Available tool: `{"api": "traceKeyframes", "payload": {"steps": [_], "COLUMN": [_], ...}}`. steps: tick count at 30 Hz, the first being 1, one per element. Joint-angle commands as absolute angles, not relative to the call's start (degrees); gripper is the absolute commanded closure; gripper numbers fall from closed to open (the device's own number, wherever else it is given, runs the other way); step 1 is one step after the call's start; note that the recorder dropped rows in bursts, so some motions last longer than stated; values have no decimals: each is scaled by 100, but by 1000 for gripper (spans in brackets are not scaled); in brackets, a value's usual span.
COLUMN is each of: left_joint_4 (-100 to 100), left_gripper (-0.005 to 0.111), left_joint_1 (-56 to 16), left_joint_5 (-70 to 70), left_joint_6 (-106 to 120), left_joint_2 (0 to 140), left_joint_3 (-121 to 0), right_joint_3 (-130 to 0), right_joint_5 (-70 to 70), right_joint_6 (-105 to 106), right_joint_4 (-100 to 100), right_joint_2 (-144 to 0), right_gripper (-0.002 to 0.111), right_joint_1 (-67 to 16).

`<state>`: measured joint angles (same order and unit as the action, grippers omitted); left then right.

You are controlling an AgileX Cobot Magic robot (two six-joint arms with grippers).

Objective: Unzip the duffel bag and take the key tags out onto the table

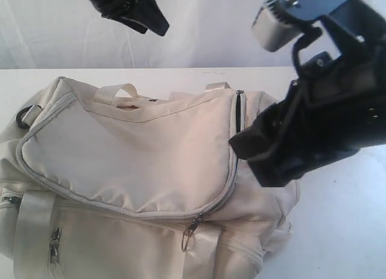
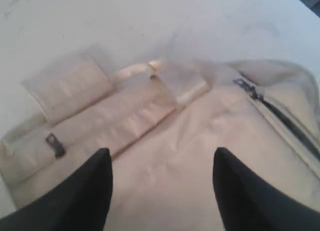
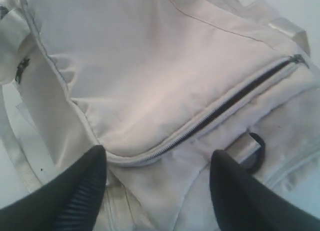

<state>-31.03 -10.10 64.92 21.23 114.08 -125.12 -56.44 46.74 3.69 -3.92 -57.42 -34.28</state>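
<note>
The duffel bag (image 1: 139, 146) lies on the near left of the white surface (image 1: 338, 230). The left jaws and right jaws hover above it, both partly open and empty. The main zipper (image 3: 235, 98) gapes only at the right end. Best pinch the dangling pull (image 1: 190, 227) and draw it along the closed track, pinning the fabric. One bag; no key tags in view.

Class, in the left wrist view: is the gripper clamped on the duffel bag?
No, the left gripper stands open over the duffel bag, gripping nothing.
</note>
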Motion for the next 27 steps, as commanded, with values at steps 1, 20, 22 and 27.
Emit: {"api": "traceKeyframes", "payload": {"steps": [1,20,22,27], "left_joint_4": [-3031,-7105,-7445,-7439], "left_gripper": [53,58,58,59], "left_joint_1": [-845,-815,-815,-869], "left_joint_5": [6996,5746,5455,4523], "left_joint_6": [2420,6016,6600,7210], "left_joint_2": [10331,4125,4125,4251], "left_joint_3": [-10759,-2856,-2695,-2799], "right_joint_3": [-5676,-7285,-7354,-7356], "right_joint_5": [5178,6827,6950,6981], "right_joint_6": [-34,1950,2048,2048], "right_joint_4": [0,-2382,-2809,-2856], "right_joint_2": [-5320,-7172,-7363,-7710], "right_gripper": [54,91,90,80], "right_joint_1": [-3423,-1598,-1479,-1455]}}
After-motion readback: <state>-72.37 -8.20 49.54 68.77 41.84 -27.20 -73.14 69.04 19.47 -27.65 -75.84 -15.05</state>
